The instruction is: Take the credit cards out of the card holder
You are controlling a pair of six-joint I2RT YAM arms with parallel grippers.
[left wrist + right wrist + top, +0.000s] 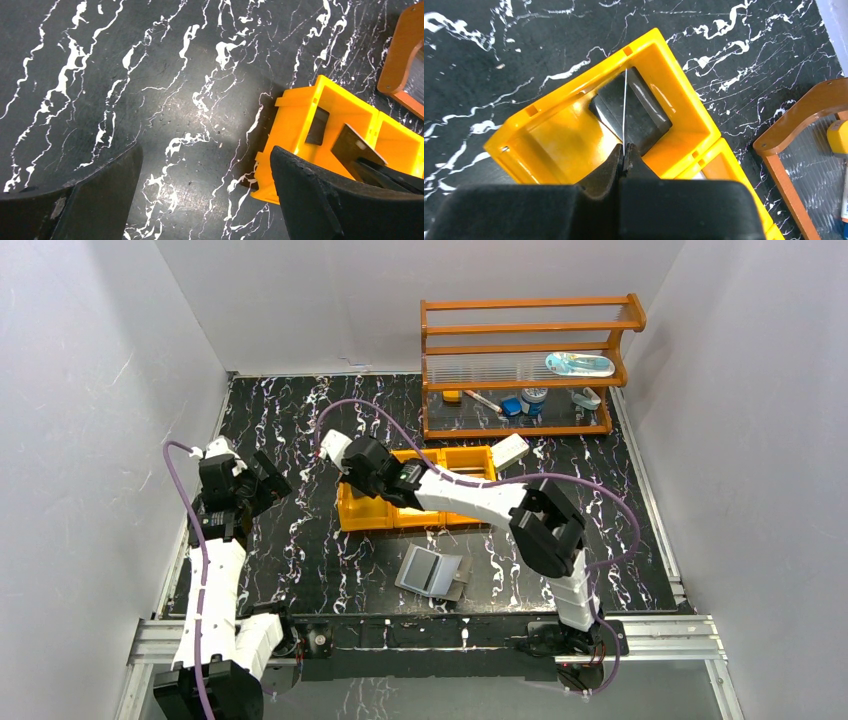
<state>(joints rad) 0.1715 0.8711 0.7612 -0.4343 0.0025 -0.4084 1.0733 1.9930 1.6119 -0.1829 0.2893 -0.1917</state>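
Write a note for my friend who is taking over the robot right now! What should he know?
Left gripper: open, empty, over the black marbled table.
Right gripper: shut on a thin flat credit card, seen edge-on, above the end compartment of the orange plastic tray.
Things: a dark flat card leans inside that compartment. The thin grey folding wallet lies open near the arms' bases.
Done: two cards out.
Left: drop the held card. Whether the wallet holds more cannot be told.

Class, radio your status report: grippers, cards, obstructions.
Left gripper open, empty. Right gripper shut on thin card over orange plastic tray. Grey folding card holder open, unobstructed.
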